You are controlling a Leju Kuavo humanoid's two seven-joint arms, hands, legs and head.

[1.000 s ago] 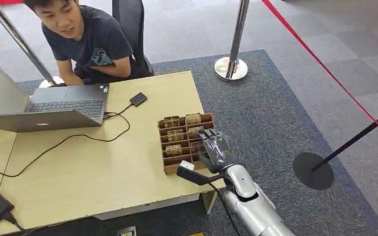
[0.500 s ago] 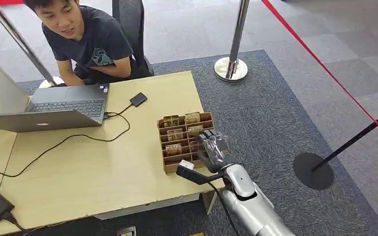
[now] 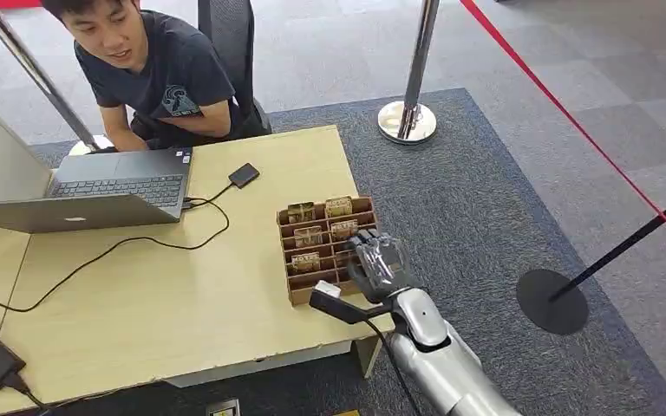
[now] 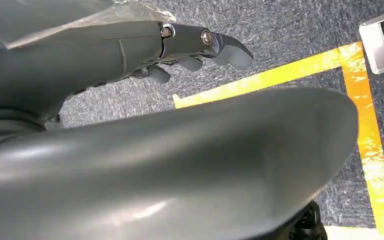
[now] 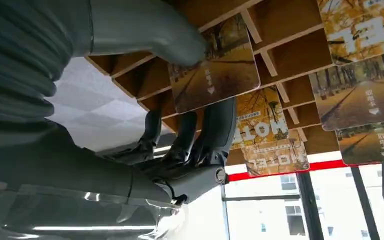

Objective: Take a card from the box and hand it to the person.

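We are looking down at a pale wooden table [image 3: 182, 295] sitting on grey carpet [image 3: 486, 199], with a person [image 3: 152, 69] in a dark T-shirt sitting at its far side beside an open laptop [image 3: 113, 186]. A black cable [image 3: 121, 247] is trailing across the tabletop, and a small black device [image 3: 244, 175] is lying near the laptop. Beyond the table, a chrome stanchion [image 3: 412, 87] is standing on the carpet.

Near the table's right edge, the slotted wooden box [image 3: 299, 279] is holding cards standing upright in its compartments. Our right hand [image 3: 375, 267] is reaching over the box's right side at its nearer rows. In the right wrist view, that hand [image 5: 190, 125] is grasping 1 card [image 5: 215, 75]: the thumb is pressing on 1 face while the darker fingers [image 5: 215, 130] are lying against the other, and the card is sitting at the box's dividers [image 5: 280, 60], beside other cards [image 5: 360, 100] in neighbouring slots.

Our left hand [image 4: 180, 50] is hanging over the carpet, its fingers open and extended and holding nothing.
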